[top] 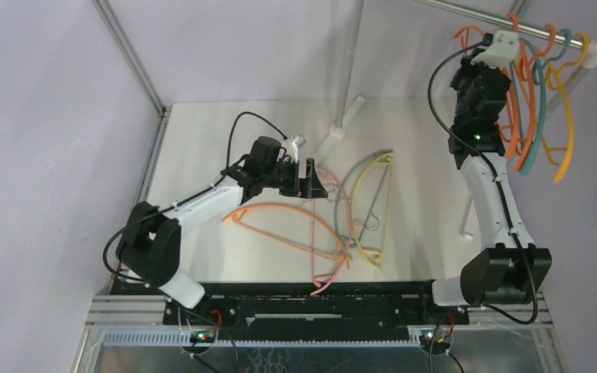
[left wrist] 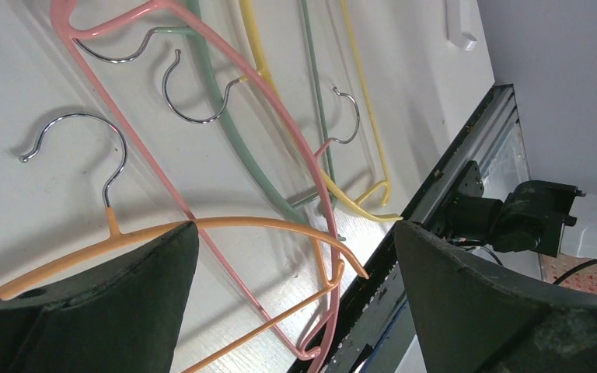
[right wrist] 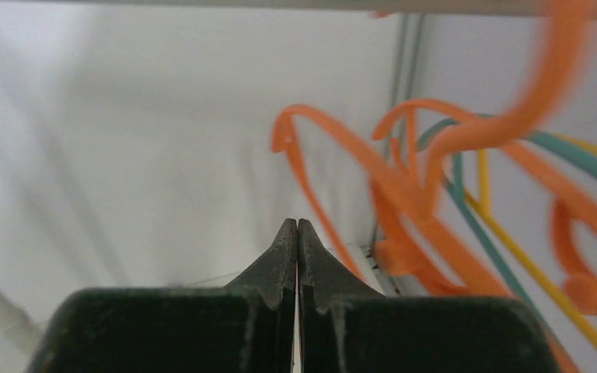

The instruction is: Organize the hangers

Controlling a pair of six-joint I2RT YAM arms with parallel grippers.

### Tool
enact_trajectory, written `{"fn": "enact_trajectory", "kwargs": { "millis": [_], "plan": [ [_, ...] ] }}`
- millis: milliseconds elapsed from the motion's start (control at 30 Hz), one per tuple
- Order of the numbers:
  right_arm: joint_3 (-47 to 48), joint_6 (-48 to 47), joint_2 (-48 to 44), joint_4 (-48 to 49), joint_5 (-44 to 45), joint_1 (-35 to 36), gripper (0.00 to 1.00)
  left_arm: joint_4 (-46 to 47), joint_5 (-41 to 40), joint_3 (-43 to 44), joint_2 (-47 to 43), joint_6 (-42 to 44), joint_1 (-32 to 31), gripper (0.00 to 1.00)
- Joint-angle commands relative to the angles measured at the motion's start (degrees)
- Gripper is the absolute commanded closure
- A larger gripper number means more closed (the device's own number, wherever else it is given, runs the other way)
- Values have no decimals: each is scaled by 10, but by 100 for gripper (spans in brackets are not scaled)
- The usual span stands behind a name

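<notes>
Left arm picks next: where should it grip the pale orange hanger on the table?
The curved top bar near the neck, from above: the pale orange hanger lies flat on the table, so that bar should fit between the left gripper's open fingers.

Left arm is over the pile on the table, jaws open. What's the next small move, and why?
Probably lower the left gripper straight onto the orange hanger and close. Its jaws stand open and empty, with that hanger's top arc running between them. The right gripper is shut, holding nothing, up by the hung hangers.
</notes>
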Motion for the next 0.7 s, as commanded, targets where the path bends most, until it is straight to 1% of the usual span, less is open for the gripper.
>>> {"fn": "enact_trajectory", "kwargs": {
  "millis": [0, 167, 333, 533, 667],
  "plan": [
    [-11, 1, -42, 46, 11, -40, 100, 15, 24, 18, 11, 16, 7, 1],
    [-15, -1, -48, 36, 7, -80, 100, 21, 32, 19, 20, 15, 10, 1],
    [-24, -13, -53, 40, 22, -108, 100, 20, 37, 16, 19, 16, 12, 1],
    [-41, -22, -61, 33, 73, -143, 100, 21, 38, 3, 11, 17, 18, 0],
    [-57, -4, -77, 21, 85, -173, 100, 21, 40, -4, 6, 19, 21, 1]
  ]
}}
